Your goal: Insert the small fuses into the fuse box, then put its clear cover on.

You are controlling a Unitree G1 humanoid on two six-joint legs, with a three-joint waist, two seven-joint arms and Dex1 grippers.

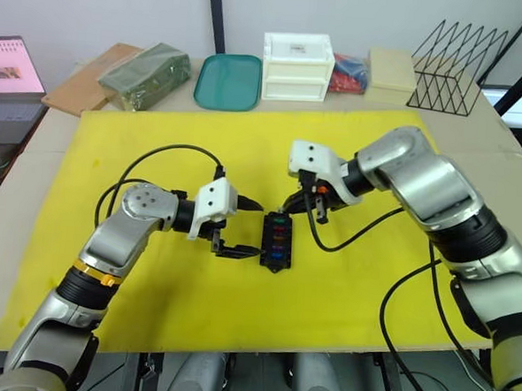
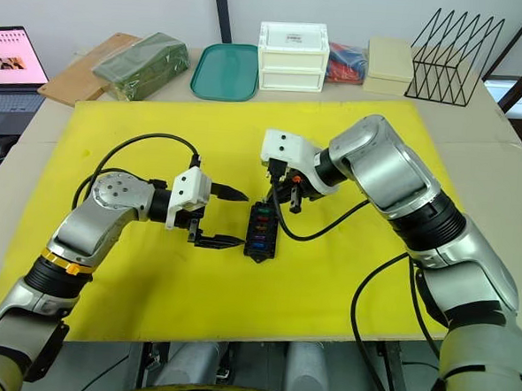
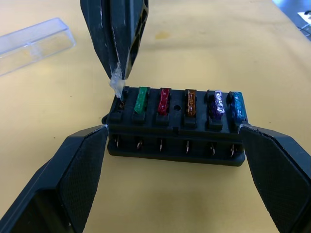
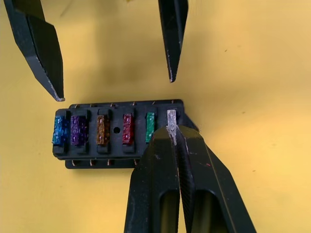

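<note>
Head pair overhead, wrist views close, sharing fuse box

1. Both eye views are bright and evenly lit; the yellow mat looks saturated with no harsh glare.
2. Shadows under the arms are soft and short, suggesting diffuse overhead light.
3. The wrist views are dimmer and warmer.
4. The left gripper's fingers are blurred close to the lens.
5. The fuse box is sharp.

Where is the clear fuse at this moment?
The clear fuse is pinched in the right gripper, at the end slot of the fuse box, beside the green fuse.
</note>
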